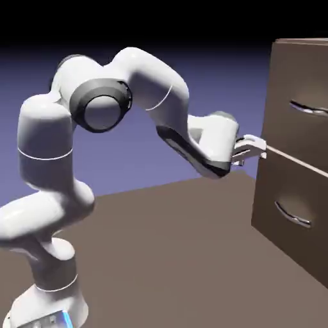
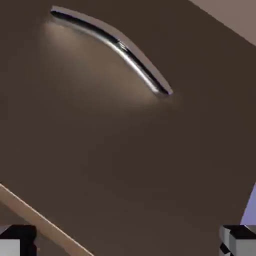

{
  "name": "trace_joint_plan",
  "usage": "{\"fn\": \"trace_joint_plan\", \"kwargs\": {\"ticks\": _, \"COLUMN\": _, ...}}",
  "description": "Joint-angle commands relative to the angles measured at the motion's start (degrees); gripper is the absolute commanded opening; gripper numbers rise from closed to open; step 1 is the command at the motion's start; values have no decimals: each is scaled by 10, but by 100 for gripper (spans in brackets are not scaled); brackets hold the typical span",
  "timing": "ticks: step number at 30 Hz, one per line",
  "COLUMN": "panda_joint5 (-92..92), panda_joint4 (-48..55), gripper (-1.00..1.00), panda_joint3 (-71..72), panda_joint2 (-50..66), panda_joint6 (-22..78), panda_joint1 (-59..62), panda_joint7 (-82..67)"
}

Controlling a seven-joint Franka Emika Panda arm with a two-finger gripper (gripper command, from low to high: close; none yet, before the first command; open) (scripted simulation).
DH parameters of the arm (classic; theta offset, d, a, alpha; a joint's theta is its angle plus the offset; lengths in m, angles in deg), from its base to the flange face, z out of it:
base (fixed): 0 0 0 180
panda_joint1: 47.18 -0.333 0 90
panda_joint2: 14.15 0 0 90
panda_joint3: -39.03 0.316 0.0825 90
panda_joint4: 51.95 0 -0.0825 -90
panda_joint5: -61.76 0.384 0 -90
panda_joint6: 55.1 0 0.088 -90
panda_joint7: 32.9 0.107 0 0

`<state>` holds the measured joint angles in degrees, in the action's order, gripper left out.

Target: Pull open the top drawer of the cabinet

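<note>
In my exterior view I have a blue-violet backdrop (image 1: 147, 154), darkening upward to black along the top edge. Below it I see the plain brown surface (image 1: 166, 256), its far edge slanting up toward the exterior view's right. From the hand view I get only a sliver of the same blue-violet (image 2: 250, 210) at the right edge, low down.
</note>
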<state>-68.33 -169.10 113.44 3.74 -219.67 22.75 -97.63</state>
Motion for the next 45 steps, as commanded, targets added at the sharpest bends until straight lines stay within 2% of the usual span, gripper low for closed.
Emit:
{"fn": "trace_joint_plan", "kwargs": {"ticks": 1, "panda_joint5": -25, "panda_joint4": 8, "gripper": 0, "panda_joint3": 14, "panda_joint2": 10, "panda_joint6": 2, "panda_joint1": 14, "panda_joint7": -21}}
{"fn": "trace_joint_plan", "kwargs": {"ticks": 14, "panda_joint5": -330, "panda_joint4": 111, "gripper": 0, "panda_joint3": 189, "panda_joint2": 128, "panda_joint6": 24, "panda_joint1": 179, "panda_joint7": -272}}
{"fn": "trace_joint_plan", "kwargs": {"ticks": 23, "panda_joint5": -300, "panda_joint4": 222, "gripper": 0, "panda_joint3": 59, "panda_joint2": 169, "panda_joint6": 8, "panda_joint1": 17, "panda_joint7": -338}}
{"fn": "trace_joint_plan", "kwargs": {"ticks": 24, "panda_joint5": -300, "panda_joint4": 222, "gripper": -100, "panda_joint3": 59, "panda_joint2": 169, "panda_joint6": 8, "panda_joint1": 17, "panda_joint7": -338}}
{"fn": "trace_joint_plan", "kwargs": {"ticks": 35, "panda_joint5": -319, "panda_joint4": 79, "gripper": -100, "panda_joint3": 233, "panda_joint2": 145, "panda_joint6": 33, "panda_joint1": 225, "panda_joint7": -296}}
{"fn": "trace_joint_plan", "kwargs": {"ticks": 45, "panda_joint5": -297, "panda_joint4": -65, "gripper": -100, "panda_joint3": 416, "panda_joint2": 198, "panda_joint6": 53, "panda_joint1": 432, "panda_joint7": -328}}
